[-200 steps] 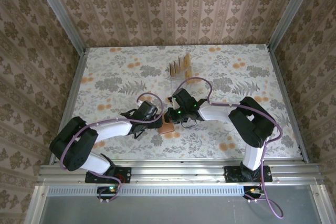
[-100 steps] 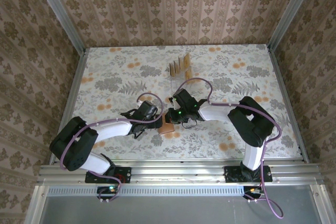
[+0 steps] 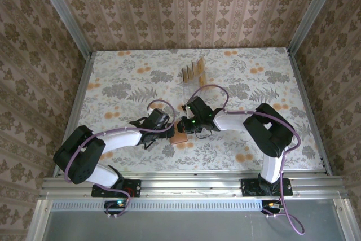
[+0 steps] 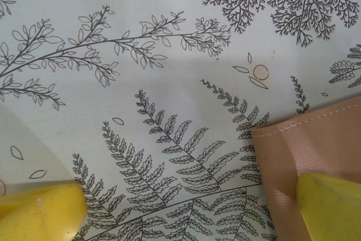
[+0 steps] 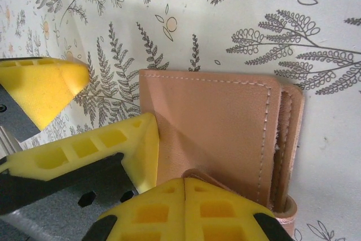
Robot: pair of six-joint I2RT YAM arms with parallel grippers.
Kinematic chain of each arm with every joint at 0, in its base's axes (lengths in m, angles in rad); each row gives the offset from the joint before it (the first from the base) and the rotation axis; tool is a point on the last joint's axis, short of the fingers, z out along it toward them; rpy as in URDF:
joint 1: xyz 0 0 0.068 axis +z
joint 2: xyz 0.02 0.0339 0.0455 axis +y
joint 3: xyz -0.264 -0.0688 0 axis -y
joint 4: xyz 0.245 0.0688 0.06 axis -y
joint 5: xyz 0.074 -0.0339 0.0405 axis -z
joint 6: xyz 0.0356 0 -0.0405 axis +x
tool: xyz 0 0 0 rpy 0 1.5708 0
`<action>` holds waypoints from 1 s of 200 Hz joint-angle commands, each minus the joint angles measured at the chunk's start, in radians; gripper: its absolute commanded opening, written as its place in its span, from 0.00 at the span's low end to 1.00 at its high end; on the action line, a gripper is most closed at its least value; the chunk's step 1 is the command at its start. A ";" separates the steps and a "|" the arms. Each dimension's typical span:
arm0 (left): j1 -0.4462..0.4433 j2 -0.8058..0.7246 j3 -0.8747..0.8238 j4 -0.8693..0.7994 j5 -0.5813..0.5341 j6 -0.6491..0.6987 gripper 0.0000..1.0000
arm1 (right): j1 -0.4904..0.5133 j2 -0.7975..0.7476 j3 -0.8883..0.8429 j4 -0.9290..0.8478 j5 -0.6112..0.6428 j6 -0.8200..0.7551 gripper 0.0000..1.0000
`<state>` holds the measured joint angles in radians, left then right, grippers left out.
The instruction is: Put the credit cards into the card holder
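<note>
The card holder lies closed on the floral table between my two grippers, a salmon leather wallet with stitched edges. My right gripper is shut, pinching a raised fold near the wallet's middle; in the top view it hangs just above the wallet. My left gripper stands open, its right finger resting on the wallet's corner and its left finger on bare cloth. That gripper sits at the wallet's left side. The credit cards stand upright far back on the table.
The floral tablecloth stretches wide to both sides and behind. Wallpapered walls with metal posts close in the table on three sides. A metal rail runs along the near edge by the arm bases.
</note>
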<state>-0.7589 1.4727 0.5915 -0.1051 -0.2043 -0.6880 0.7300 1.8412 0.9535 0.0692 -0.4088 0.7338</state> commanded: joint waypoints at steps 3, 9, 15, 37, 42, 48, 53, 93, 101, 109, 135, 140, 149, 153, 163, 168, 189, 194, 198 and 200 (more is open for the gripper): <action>0.003 0.130 -0.061 -0.016 0.120 0.002 0.99 | 0.000 0.041 -0.058 -0.069 0.031 0.001 0.00; 0.004 0.130 -0.061 -0.016 0.120 0.002 0.99 | 0.000 0.042 -0.063 -0.070 0.035 0.000 0.00; 0.003 0.130 -0.061 -0.018 0.120 0.002 0.99 | -0.001 0.043 -0.070 -0.075 0.041 0.000 0.00; 0.003 0.125 -0.061 -0.022 0.118 0.002 0.99 | 0.000 0.049 -0.094 -0.089 0.063 -0.002 0.00; 0.003 0.123 -0.061 -0.022 0.117 0.002 0.99 | 0.000 0.054 -0.097 -0.092 0.066 0.001 0.00; 0.003 0.123 -0.061 -0.022 0.117 0.002 0.99 | -0.001 0.061 -0.098 -0.098 0.067 0.001 0.00; 0.003 0.123 -0.061 -0.022 0.117 0.002 0.99 | 0.000 0.064 -0.103 -0.094 0.068 0.004 0.00; 0.007 0.115 -0.045 -0.032 0.120 0.011 1.00 | -0.001 0.050 -0.087 -0.091 0.037 0.014 0.04; 0.010 0.115 -0.024 -0.047 0.123 0.021 1.00 | -0.002 0.032 -0.058 -0.110 0.030 0.006 0.10; 0.014 0.108 0.001 -0.068 0.120 0.037 1.00 | -0.001 0.011 -0.024 -0.138 0.029 -0.004 0.15; 0.061 0.059 0.094 -0.135 0.119 0.091 1.00 | -0.006 -0.062 0.107 -0.247 0.049 -0.044 0.53; 0.075 0.045 0.112 -0.150 0.117 0.105 1.00 | -0.009 -0.078 0.132 -0.265 0.061 -0.048 0.63; 0.101 0.019 0.146 -0.168 0.119 0.132 1.00 | -0.017 -0.103 0.171 -0.292 0.070 -0.054 0.79; 0.114 0.007 0.162 -0.175 0.119 0.146 1.00 | -0.022 -0.113 0.189 -0.306 0.074 -0.058 0.88; 0.144 -0.016 0.209 -0.209 0.116 0.179 1.00 | -0.031 -0.144 0.228 -0.345 0.096 -0.067 1.00; 0.158 -0.027 0.233 -0.222 0.115 0.195 1.00 | -0.035 -0.160 0.242 -0.357 0.103 -0.072 1.00; 0.216 -0.083 0.314 -0.267 0.118 0.257 1.00 | -0.066 -0.238 0.269 -0.402 0.140 -0.084 1.00; 0.234 -0.093 0.332 -0.278 0.122 0.266 1.00 | -0.077 -0.261 0.264 -0.408 0.151 -0.085 1.00; 0.247 -0.103 0.345 -0.285 0.122 0.275 1.00 | -0.088 -0.280 0.259 -0.411 0.157 -0.086 1.00; 0.253 -0.109 0.349 -0.286 0.121 0.279 1.00 | -0.093 -0.291 0.255 -0.414 0.160 -0.086 1.00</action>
<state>-0.5629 1.4391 0.8505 -0.3202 -0.1009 -0.5179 0.6804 1.6672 1.1896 -0.2436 -0.3164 0.6796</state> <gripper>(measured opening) 0.999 0.999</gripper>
